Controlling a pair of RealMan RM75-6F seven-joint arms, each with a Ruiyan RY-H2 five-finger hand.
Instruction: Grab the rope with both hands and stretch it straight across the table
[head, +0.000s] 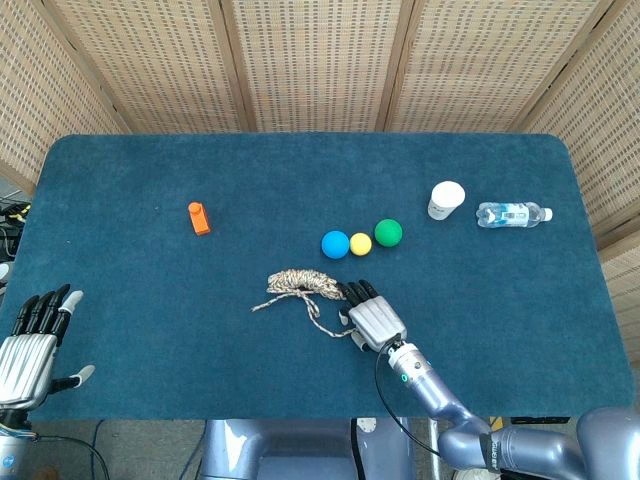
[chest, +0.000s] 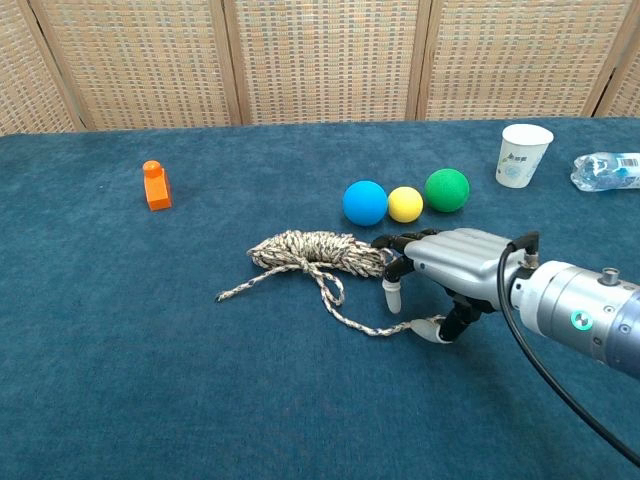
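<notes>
The mottled rope (head: 300, 283) lies bundled at the table's middle, with one loose tail curling toward the front right. My right hand (head: 372, 318) hovers low at the bundle's right end, fingers spread. In the chest view the right hand (chest: 455, 265) has its fingertips (chest: 392, 243) against the coil of the rope (chest: 315, 250), and its thumb tip rests on the tail's end (chest: 425, 325). Nothing is gripped. My left hand (head: 30, 345) sits open at the front left corner, far from the rope, and shows only in the head view.
Blue (head: 335, 244), yellow (head: 361, 244) and green (head: 388, 232) balls sit in a row just behind the right hand. A paper cup (head: 446, 200) and a lying water bottle (head: 512, 213) are at the right rear. An orange block (head: 199, 217) stands left of the middle.
</notes>
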